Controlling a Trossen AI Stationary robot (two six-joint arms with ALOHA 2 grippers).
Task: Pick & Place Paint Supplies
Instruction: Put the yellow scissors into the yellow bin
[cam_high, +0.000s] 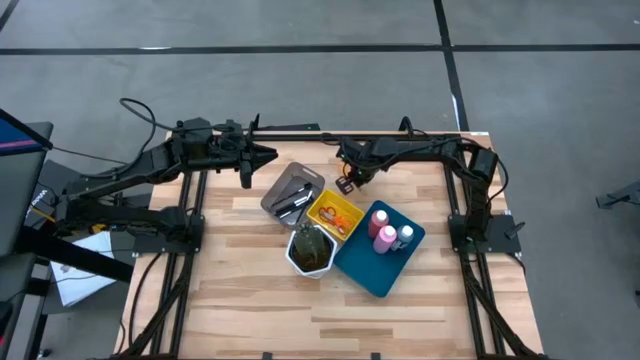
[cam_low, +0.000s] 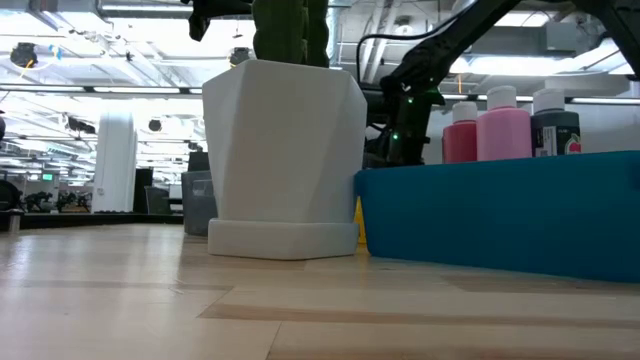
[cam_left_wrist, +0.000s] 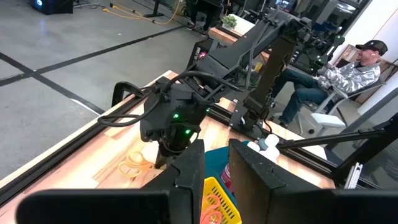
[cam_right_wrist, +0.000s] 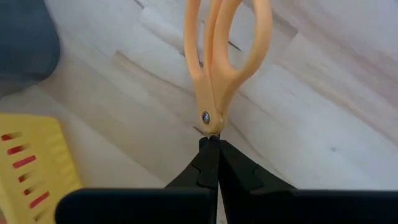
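Observation:
My right gripper (cam_high: 350, 180) (cam_right_wrist: 211, 144) is over the wood just beyond the yellow tray's (cam_high: 335, 215) far edge, shut on the orange-handled scissors (cam_right_wrist: 224, 43) (cam_left_wrist: 134, 165). My left gripper (cam_high: 245, 172) (cam_left_wrist: 216, 177) waits open near the table's far edge, left of the grey tray (cam_high: 292, 192), touching nothing. Dark-tipped brushes (cam_high: 293, 203) lie in the grey tray. Red-handled scissors (cam_high: 340, 218) lie in the yellow tray. Two pink bottles (cam_high: 380, 218) (cam_high: 386, 241) and the grey white-capped bottle (cam_high: 405, 236) stand upright in the blue tray (cam_high: 372, 270). My right gripper pinches the orange scissors between its two fingers (cam_right_wrist: 202, 165) at the closed blades, just behind the pivot screw (cam_right_wrist: 206, 117). The fingers come from above, pointing down, and lie along the scissors. The handle loops (cam_right_wrist: 227, 37) hang below the fingertips; whether they touch the wood, I cannot tell.
The white hexagonal pot (cam_high: 311, 252) (cam_low: 285, 150) with a green plant stands on the table touching the yellow and blue trays' near-left sides. Bare wood lies toward the near edge and the left. A person sits beyond the table in the left wrist view (cam_left_wrist: 339, 71).

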